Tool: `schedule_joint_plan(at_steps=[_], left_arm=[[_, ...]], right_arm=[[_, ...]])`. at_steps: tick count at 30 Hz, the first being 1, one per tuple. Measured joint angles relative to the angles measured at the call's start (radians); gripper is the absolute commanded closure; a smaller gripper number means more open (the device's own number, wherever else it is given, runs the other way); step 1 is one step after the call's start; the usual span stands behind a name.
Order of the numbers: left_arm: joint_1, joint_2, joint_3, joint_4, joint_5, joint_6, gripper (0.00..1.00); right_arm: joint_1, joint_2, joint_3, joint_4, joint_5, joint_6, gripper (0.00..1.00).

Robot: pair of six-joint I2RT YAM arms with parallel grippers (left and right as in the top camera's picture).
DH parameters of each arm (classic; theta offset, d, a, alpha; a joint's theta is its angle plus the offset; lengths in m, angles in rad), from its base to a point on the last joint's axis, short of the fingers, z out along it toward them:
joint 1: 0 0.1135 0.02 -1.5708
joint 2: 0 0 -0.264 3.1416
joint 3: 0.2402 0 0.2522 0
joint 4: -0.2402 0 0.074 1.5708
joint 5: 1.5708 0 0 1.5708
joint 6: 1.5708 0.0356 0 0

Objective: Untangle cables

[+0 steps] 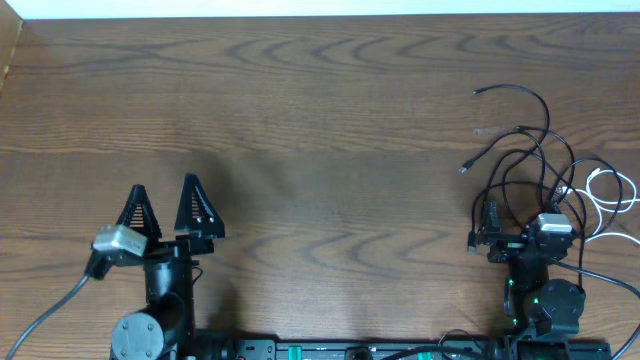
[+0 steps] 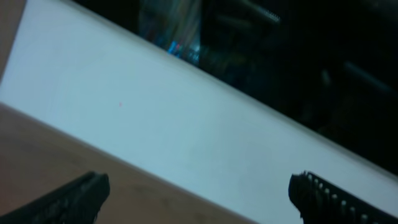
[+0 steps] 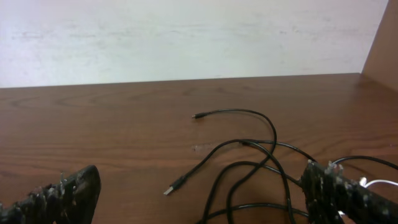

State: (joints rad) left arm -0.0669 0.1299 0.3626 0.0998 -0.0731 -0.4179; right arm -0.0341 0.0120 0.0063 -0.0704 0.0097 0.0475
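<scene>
At the near left, the left end effector (image 1: 165,208) sits over the brown wooden surface (image 1: 320,120), its jaws spread wide with nothing between them. Well off to the right lie the cables (image 1: 525,150), a loose tangle of thin black cords, with a white cable (image 1: 612,188) looping at the right edge. The right end effector (image 3: 202,202) stands at the tangle's near side. Its jaws are also wide apart, and black cords run along the surface between its fingers, none pinched.
</scene>
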Motion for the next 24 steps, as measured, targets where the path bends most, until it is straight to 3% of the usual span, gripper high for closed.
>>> schedule_joint_plan(at_steps=[11, 20, 24], left_arm=[[0.000, -0.117, -0.208, 0.128, 0.042, 0.000, 0.02], [0.000, -0.118, -0.342, 0.138, 0.053, 0.000, 0.02], [0.000, -0.119, -0.356, 0.054, 0.071, 0.004, 0.02]], right_arm=[[0.000, 0.000, 0.000, 0.000, -0.001, 0.000, 0.01], [0.000, 0.000, 0.000, 0.000, -0.003, 0.000, 0.01], [0.000, 0.000, 0.000, 0.000, -0.003, 0.000, 0.01]])
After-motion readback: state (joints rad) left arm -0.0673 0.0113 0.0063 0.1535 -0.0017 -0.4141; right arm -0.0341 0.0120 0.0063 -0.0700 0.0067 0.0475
